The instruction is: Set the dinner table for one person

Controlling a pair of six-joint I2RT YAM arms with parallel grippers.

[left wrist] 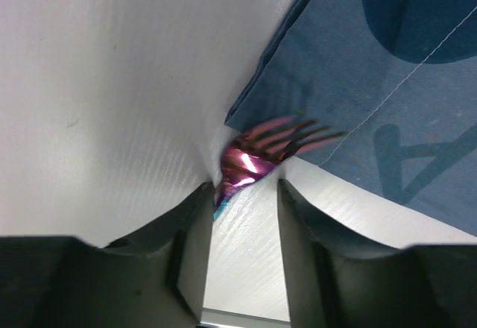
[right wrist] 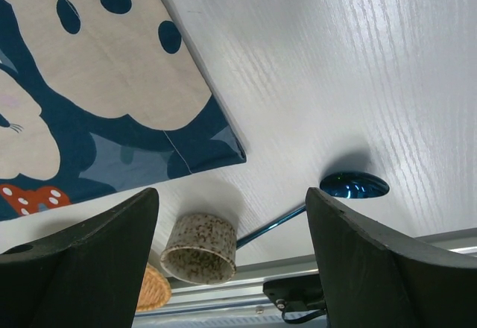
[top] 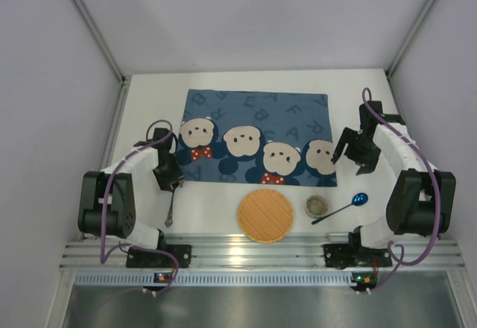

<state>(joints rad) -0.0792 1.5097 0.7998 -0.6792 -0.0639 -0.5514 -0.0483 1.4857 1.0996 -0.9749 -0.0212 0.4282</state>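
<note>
The white dinner table (top: 149,104) carries a blue bear-print mat (top: 253,112). A fork (top: 170,207) lies just off the mat's near left corner, and its iridescent pink tines (left wrist: 261,153) rest against the mat's edge (left wrist: 387,82). My left gripper (top: 176,183) is low over the fork's neck. Its fingers (left wrist: 190,224) stand apart with bare table between them, and the neck touches the left fingertip. My right gripper (top: 350,156) hovers open and empty by the mat's right edge, above a speckled cup (right wrist: 200,248) and a blue spoon (right wrist: 354,185).
A round wicker plate (top: 265,215) sits near the front edge, with the speckled cup (top: 317,206) and the blue spoon (top: 350,205) to its right. The aluminium rail (top: 253,250) with the arm bases runs along the near edge. Enclosure walls stand on both sides.
</note>
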